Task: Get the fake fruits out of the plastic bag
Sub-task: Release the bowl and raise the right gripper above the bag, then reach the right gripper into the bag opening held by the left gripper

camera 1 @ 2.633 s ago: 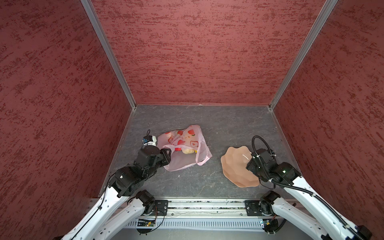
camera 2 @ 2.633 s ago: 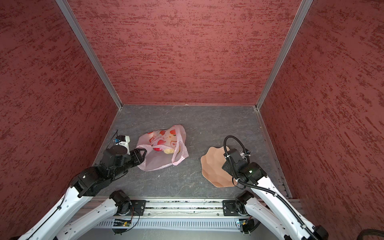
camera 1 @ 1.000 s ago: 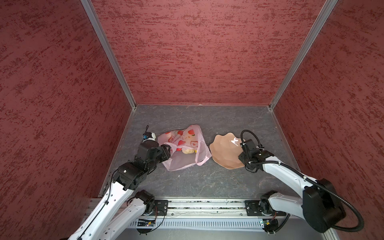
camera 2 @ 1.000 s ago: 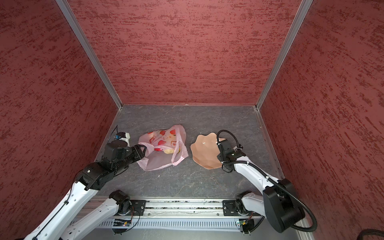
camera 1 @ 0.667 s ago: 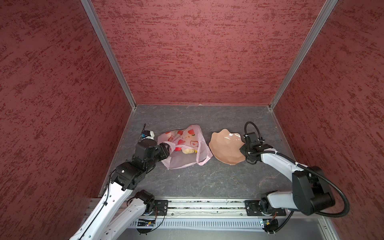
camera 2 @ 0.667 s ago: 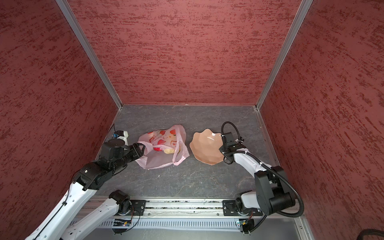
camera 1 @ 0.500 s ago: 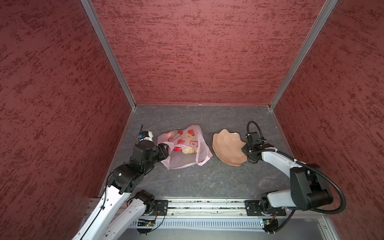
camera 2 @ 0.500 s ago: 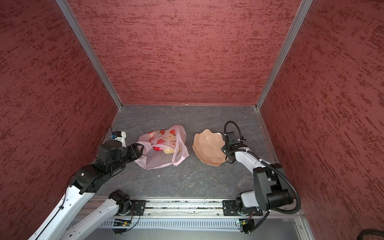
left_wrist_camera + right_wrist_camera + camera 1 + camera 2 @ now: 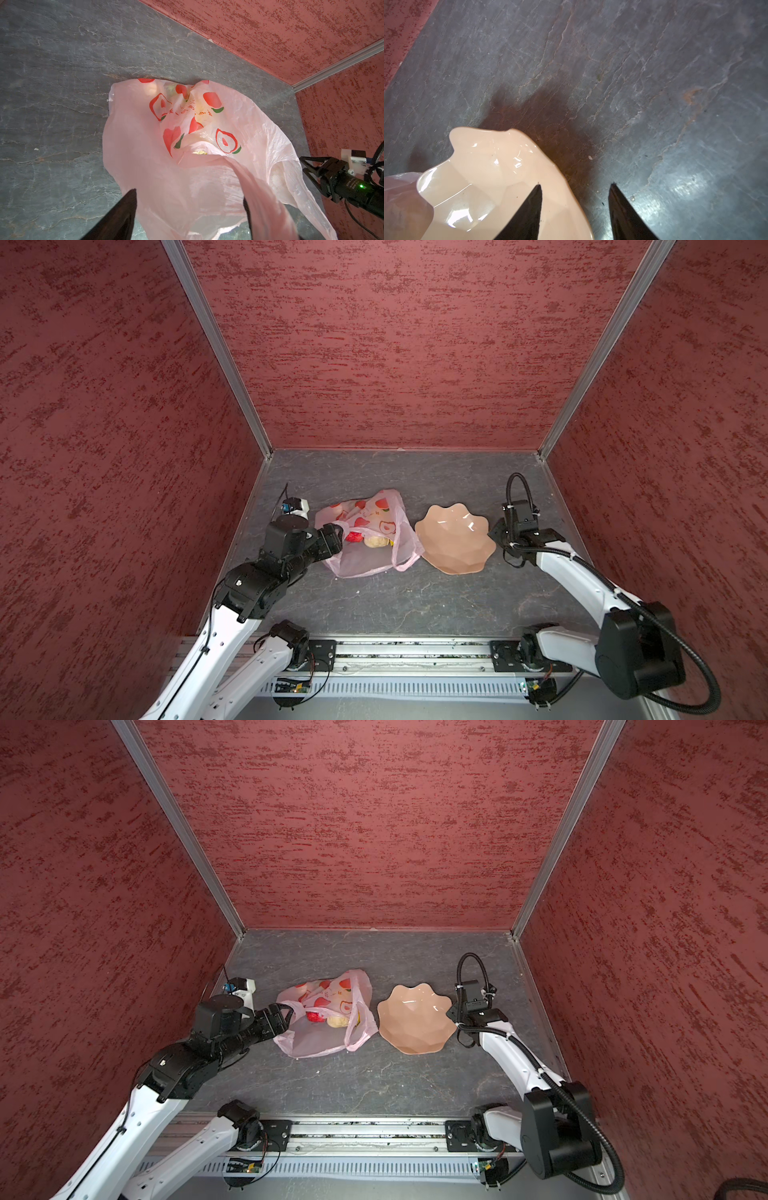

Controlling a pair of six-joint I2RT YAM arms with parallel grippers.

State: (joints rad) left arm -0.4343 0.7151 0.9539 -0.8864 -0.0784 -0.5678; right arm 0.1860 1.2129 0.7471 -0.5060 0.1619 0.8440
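Both open: left tool (image 9: 338, 536) touches bag (image 9: 365, 562), right tool (image 9: 493, 534) hovers at bowl's edge.

The left arm (image 9: 249, 593) is leaning forward from its base, forearm low, wrist pointing toward the middle. The left gripper (image 9: 334, 537) is holding its jaws wide apart, both dark fingers (image 9: 124, 207) well separated. The right arm (image 9: 582, 580) is bending at the elbow, forearm pointing inward. The right gripper (image 9: 494, 533) is sitting low, jaws parted and clamping nothing.
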